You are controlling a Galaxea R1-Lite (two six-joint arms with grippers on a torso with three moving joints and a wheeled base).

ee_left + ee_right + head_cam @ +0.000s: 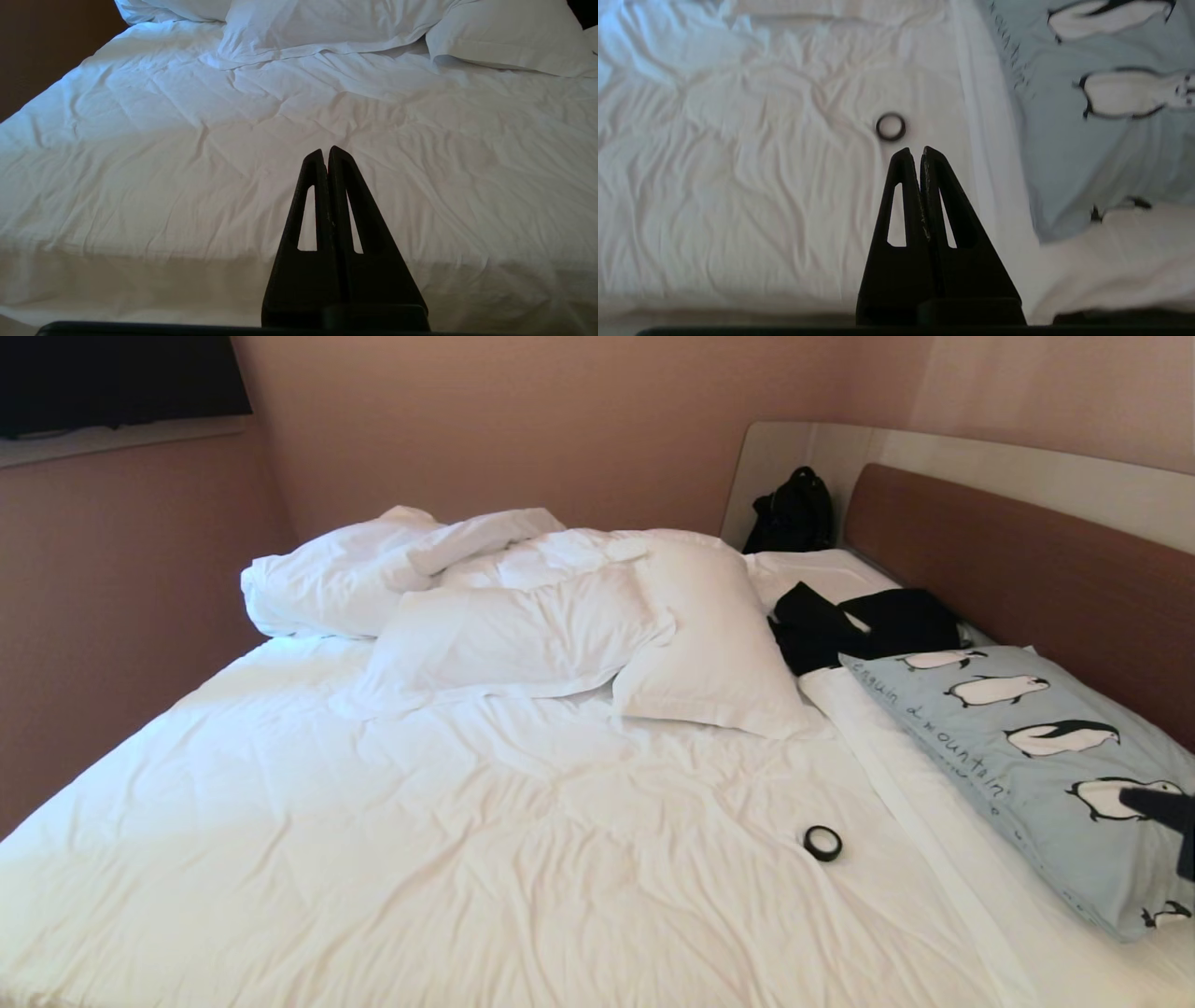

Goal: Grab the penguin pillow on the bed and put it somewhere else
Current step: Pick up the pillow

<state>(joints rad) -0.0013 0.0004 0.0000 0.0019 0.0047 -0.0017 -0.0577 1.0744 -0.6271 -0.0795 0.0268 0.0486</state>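
duvet [448, 840]: lying rumpled and white over the bed [1018, 551], well left of the penguin pillow.
white pillows [560, 625]: piling up at the far side, left of the penguin pillow and only slightly apart from it.
left gripper [326, 154]: hanging over the bare duvet far left of the penguin pillow, jaws pressed together on nothing; it is looking idle.
ring [822, 843]: a small dark ring sitting on the duvet, near the penguin pillow's left edge but apart from it.
black clothing [868, 625]: lying just beyond the penguin pillow's far end, possibly touching it.
penguin pillow [1036, 756]: resting flat along the headboard side of the bed, untouched, with a flat band of white sheet running along its left edge.
right gripper [914, 155]: pointing at the duvet just short of the ring, left of the penguin pillow, jaws together and empty; in the head view a dark tip is showing over the pillow's near end.
risk: jaws arriving closed would be pushing the pillow instead of pinching it; a thin pinch of fabric may be slipping out under the pillow's bulk; a low sweep could be knocking the ring or dragging the clothing along.
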